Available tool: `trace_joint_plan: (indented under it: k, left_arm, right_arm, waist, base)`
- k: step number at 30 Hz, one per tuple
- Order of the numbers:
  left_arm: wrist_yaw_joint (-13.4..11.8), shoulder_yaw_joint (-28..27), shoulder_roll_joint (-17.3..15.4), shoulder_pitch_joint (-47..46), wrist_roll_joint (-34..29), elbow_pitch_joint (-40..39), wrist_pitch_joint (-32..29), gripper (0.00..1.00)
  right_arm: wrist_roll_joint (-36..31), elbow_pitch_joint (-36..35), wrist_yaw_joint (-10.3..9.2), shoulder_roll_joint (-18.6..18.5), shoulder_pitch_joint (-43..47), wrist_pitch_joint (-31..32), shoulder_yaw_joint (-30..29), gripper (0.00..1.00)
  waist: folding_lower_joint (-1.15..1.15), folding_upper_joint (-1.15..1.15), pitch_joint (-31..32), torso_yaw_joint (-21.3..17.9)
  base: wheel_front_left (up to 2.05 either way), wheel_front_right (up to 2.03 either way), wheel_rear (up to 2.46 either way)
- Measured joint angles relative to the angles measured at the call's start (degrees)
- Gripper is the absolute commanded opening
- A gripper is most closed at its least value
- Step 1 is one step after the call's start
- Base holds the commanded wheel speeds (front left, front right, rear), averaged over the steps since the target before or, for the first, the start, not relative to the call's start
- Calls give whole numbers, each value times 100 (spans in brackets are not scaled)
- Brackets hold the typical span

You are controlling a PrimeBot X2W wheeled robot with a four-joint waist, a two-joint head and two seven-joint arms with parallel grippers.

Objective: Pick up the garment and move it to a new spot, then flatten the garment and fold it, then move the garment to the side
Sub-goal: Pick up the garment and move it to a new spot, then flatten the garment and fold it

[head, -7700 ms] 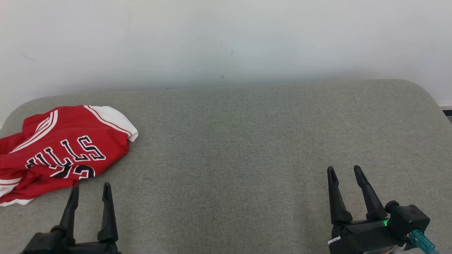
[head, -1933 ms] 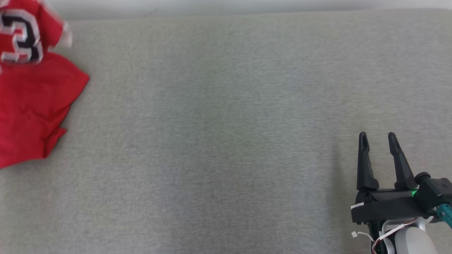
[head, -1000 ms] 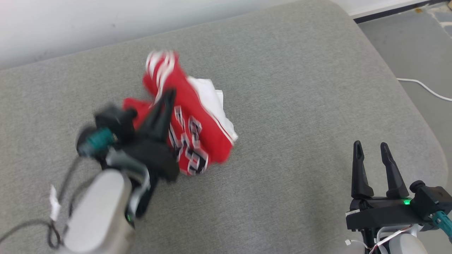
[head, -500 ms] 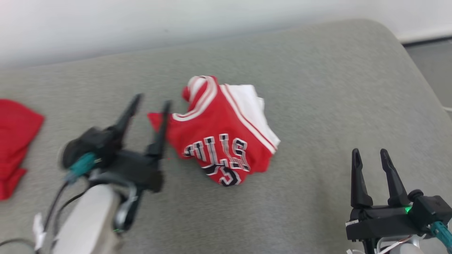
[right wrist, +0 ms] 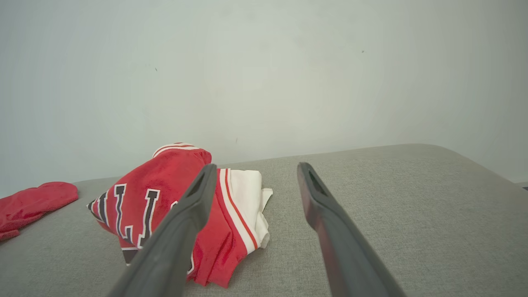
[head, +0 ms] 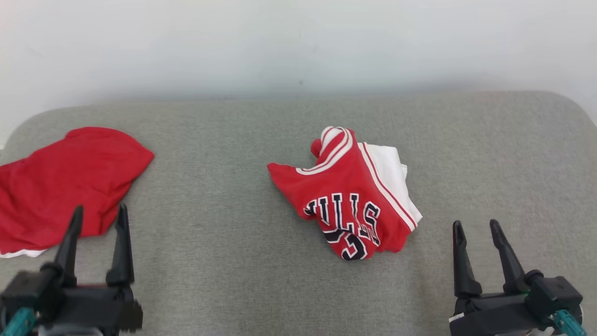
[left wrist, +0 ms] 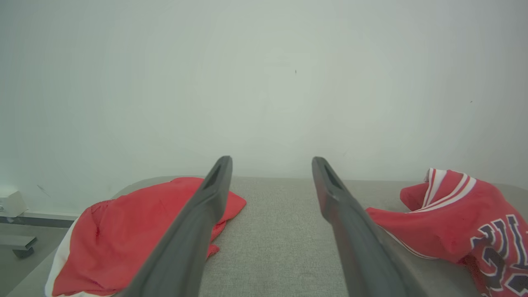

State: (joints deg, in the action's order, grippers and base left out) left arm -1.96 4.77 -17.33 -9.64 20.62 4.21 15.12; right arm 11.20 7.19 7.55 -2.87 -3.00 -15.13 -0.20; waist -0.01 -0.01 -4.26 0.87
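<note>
The garment (head: 352,198) is a red jersey with white trim and black-and-white lettering, lying crumpled in the middle of the grey cushion (head: 233,242). It also appears at the right of the left wrist view as the garment (left wrist: 453,222) and at the left of the right wrist view as the garment (right wrist: 165,198). My left gripper (head: 98,217) stands open at the lower left, well clear of the jersey, with nothing between its fingers. At the lower right my right gripper (head: 475,228) is open and empty, just right of the jersey's near end.
A second plain red garment (head: 65,179) with a white edge lies at the cushion's far left, just beyond my left gripper; it shows too as the red garment (left wrist: 132,235). A pale wall (head: 298,42) rises behind the cushion.
My left gripper has let go of the jersey and drawn back to the lower left, open. The jersey now rests mid-cushion. The head camera has swung, shifting the whole picture.
</note>
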Motion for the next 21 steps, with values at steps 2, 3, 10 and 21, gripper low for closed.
trace_joint_plan:
  k: [2, 3, 10, 21]
  left_arm:
    - [51, -131, 82, 299, -53, -133, 0, 100]
    - [82, -164, 127, 441, -89, -154, 0, 100]
    - [325, -385, 632, 977, -333, -140, 0, 100]
    - [655, -566, 951, 1200, -683, 189, 0, 100]
  right_arm:
    - [-24, 40, 0, 1, 46, 0, 40, 100]
    - [-24, 64, 0, 2, 71, 1, 57, 100]
    - [-23, 194, 0, -21, 219, 51, 124, 100]
    - [-20, 416, 0, -58, 251, 56, 113, 100]
  waist:
    - [0, 0, 102, 87]
    - [0, 0, 151, 126]
    - [0, 0, 375, 322]
    - [2, 1, 318, 228]
  base:
    - [0, 0, 0]
    - [0, 0, 0]
    - [0, 0, 0]
    - [0, 0, 0]
